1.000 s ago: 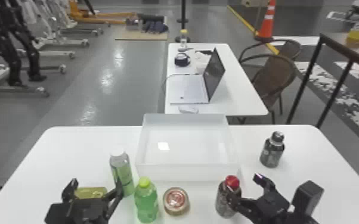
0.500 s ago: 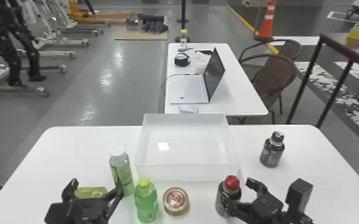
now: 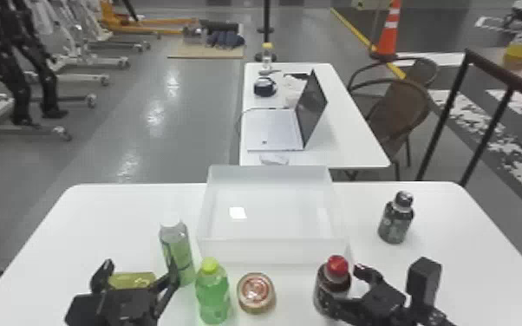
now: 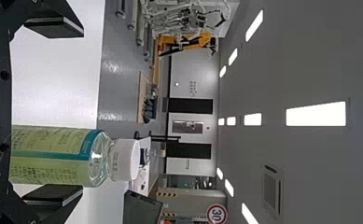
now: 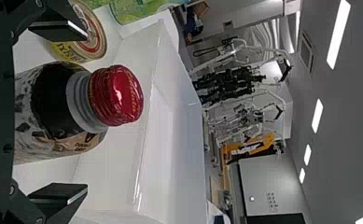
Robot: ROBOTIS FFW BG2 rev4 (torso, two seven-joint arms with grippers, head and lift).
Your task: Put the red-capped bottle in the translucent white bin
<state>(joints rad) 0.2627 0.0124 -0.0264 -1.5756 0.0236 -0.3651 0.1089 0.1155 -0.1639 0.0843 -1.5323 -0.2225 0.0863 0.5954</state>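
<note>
Motion since earlier frames: black right gripper (image 3: 339, 284) has shifted leftward in the head view, toward the red-capped bottle (image 3: 337, 265); bottle position unchanged.
Bottles, front white table (image 3: 112, 221): four. One dark, red-capped; one white-capped with green label (image 3: 176, 251); one green with yellow-green cap (image 3: 211, 290); one dark with black-and-silver cap (image 3: 396, 221).
Round container: one, gold lid with red markings (image 3: 256, 291), beside the green bottle.
Translucent white bin: one (image 3: 273, 251), rectangular, open-topped.
Unidentified item: one, olive-yellow (image 3: 130, 280), near the black left gripper (image 3: 139, 265); partly hidden, probably a separate object.
Labels: printed patterns on the red-capped bottle, light and dark; green label with a teal band on the white-capped bottle, in the left wrist view.
Right arm pose: enters from the bottom edge of the head view, gripper low at the red-capped bottle.
Right claw: fingers spread, one on each side of the red-capped bottle, gaps visible in the right wrist view.
Left arm pose: at the lower left of the head view.
Left claw: fingers spread, white-capped bottle between them in the left wrist view; contact cannot be confirmed.
Red-capped bottle location: upright on the front table, outside the bin, beside its near right corner.
</note>
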